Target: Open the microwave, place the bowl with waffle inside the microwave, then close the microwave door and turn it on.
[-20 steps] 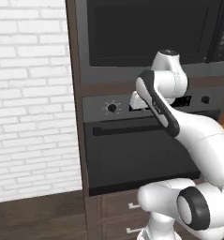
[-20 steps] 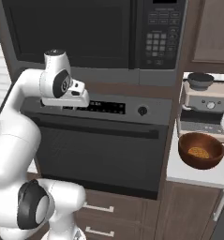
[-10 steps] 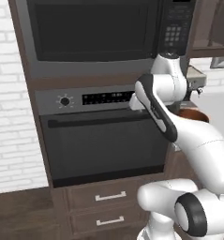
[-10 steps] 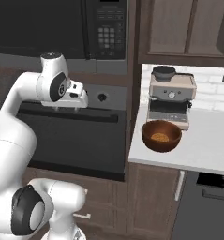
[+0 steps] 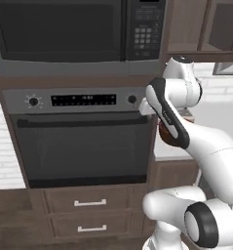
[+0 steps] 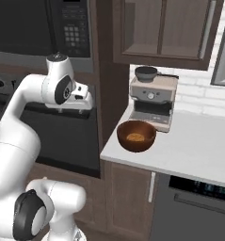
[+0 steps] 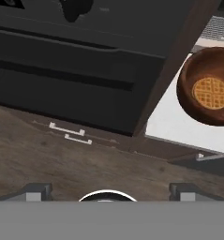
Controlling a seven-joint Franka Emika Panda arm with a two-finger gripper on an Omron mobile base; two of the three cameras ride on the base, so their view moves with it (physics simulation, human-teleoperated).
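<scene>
Jaws spread wide on my gripper [image 7: 106,190], its 2 dark fingertips [image 7: 34,191] far apart with nothing between them. Looking along the hand I see the oven [image 7: 76,79] front in dark glass and, below it, drawer pulls over the wooden floor [image 7: 85,164].

From the right base view I have the bowl with waffle [image 6: 136,135] sitting on the white counter [image 6: 189,146], near its front left corner, the golden waffle lying flat in the bottom. It stands just in front of the coffee machine [image 6: 153,101] and well apart from my hand, which hangs level in front of the oven.

Over on the left base view the microwave [image 5: 79,34] sits directly above the oven, its keypad panel [image 5: 145,29] on the right side. I read the microwave door [image 5: 59,31] as shut, flush with the frame. My arm's upper joint rises just right of that keypad, and the bowl's rim peeks out behind the forearm.
</scene>
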